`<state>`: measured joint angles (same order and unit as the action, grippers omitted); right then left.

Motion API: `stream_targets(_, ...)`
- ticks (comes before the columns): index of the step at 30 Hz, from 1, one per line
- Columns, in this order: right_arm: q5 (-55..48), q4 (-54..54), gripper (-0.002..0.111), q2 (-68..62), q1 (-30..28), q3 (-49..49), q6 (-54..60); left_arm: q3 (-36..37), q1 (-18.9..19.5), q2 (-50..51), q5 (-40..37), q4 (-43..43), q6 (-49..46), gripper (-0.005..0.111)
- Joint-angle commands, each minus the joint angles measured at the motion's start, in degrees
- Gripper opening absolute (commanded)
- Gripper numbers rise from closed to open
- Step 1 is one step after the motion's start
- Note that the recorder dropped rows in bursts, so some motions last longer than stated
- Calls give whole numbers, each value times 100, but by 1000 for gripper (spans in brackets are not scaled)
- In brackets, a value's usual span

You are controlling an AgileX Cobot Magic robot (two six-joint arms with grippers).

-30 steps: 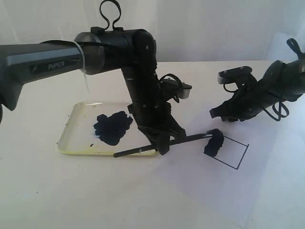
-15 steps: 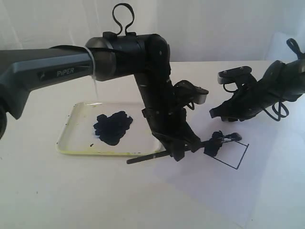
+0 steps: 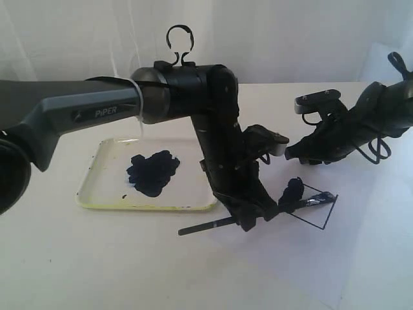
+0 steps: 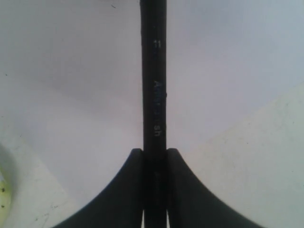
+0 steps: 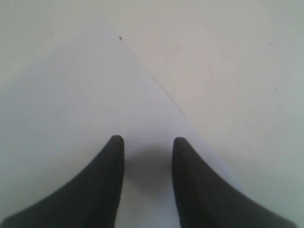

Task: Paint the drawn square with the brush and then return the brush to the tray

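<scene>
My left gripper (image 3: 250, 218) is shut on the brush (image 3: 206, 226), a thin black stick lying nearly flat. Its silver ferrule and dark tip (image 3: 317, 201) rest inside the drawn square (image 3: 321, 215), a thin black outline on the white paper with a dark smear (image 3: 292, 190) at its left corner. The left wrist view shows the brush handle (image 4: 154, 95) clamped between both fingers (image 4: 128, 190). The tray (image 3: 97, 174), whitish with a yellowish rim and a blue-black blotch (image 3: 152, 172), sits left of the arm. My right gripper (image 5: 148, 142) is open over the paper with nothing between its fingers; in the exterior view it (image 3: 292, 154) hovers at upper right.
The white paper sheet (image 3: 277, 258) covers the table's right front, and its edge (image 5: 156, 85) runs diagonally in the right wrist view. The left arm (image 3: 213, 116) reaches across the middle above the tray's right end. A white backdrop stands behind the table.
My left arm has swung right and forward with the brush, dragging its tip from the square's left corner across into the interior. The handle end has left the tray's rim. The right arm stayed still.
</scene>
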<state>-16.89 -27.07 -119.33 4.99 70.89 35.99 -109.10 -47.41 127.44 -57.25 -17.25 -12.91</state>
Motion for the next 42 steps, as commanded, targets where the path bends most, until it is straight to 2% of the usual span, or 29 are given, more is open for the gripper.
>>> stream_targets(1, -98, -10, 33, -48, -32, -7, -23, -35, -29, -10, -50, -152, -60, 0)
stream_targets(35, -110, 1, 33, -48, -32, -7, 23, -35, -29, -10, -873, -161, -60, 0)
stream_targets(42, -121, 1, 33, -48, -32, -7, 23, -35, -29, -10, -509, -150, -60, 0)
